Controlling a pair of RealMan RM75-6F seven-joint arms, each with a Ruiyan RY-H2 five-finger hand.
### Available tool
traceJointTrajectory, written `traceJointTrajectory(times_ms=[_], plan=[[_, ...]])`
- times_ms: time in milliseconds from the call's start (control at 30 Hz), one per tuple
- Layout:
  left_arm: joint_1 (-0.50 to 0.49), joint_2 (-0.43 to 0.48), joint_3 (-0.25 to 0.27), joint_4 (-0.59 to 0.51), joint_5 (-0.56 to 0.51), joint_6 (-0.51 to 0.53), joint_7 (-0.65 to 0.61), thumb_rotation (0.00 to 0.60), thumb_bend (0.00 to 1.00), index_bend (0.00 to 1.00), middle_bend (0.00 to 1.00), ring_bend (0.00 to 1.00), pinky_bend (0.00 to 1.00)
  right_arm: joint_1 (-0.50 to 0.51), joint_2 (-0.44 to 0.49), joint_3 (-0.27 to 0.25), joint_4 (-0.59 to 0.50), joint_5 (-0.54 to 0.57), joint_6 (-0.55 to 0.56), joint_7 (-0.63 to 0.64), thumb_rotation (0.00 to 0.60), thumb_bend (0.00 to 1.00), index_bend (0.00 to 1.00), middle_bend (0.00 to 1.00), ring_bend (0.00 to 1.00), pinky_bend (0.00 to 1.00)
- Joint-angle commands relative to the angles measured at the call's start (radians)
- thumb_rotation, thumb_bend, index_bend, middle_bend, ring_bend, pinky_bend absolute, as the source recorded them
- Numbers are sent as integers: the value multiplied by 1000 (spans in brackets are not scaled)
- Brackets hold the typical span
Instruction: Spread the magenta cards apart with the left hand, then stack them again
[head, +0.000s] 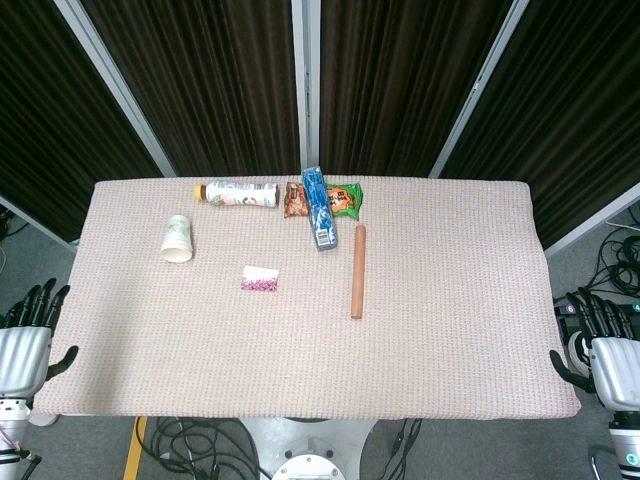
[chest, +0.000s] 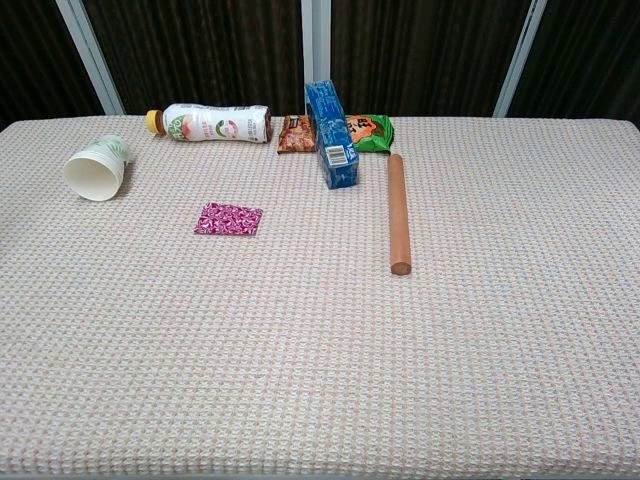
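Grey robot hands flank the near edge of the woven beige table cover (chest: 320, 380): left hand (head: 28, 335) at eight o'clock, right hand (head: 600, 335) at four, both empty with fingers spread. Magenta patterned cards (chest: 229, 218) lie stacked left of centre. A brown wooden rod (chest: 398, 212) lies right of them; a white paper cup (chest: 96, 167) lies tipped at ten o'clock.

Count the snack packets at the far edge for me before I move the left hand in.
2: a brown packet left of the blue box and a green packet right of it. The box overlaps both and could hide more.
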Motion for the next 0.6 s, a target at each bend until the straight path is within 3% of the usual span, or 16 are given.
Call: traceJointTrajectory(times_ms=[33,600], plan=[[1,-1,0,-1,-3,0,0,600,286,67,48,52,196,0,-1,0,2,-2,2,2,541,237,31,0,0,0],[9,14,10,-22,9,6,-1,600,285,67,48,52,196,-6,-2,-1,25,-10,11,34,544,236,31,0,0,0]])
